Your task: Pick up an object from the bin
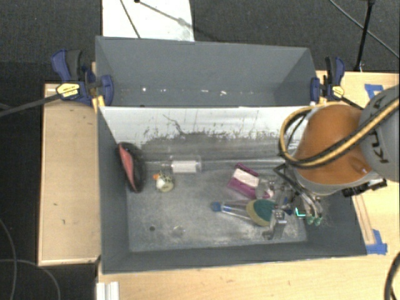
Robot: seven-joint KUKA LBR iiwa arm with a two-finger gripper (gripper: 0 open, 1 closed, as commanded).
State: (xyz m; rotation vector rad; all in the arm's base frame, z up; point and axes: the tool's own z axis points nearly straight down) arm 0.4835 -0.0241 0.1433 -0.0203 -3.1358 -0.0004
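The gripper (284,216) sits low at the near right of the bin (200,74), largely hidden under the arm's orange cover (331,145); whether it is open or closed cannot be told. A teal-and-yellowish disc (260,210) lies just beside it, partly covered; a purple box (244,180) lies near.

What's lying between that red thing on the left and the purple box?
In the camera view, a pale tube and a small whitish thing lie between the red thing and the purple box.

Brush (131,167) far left in bin (187,227); box (244,180) behind disc (262,210), right.
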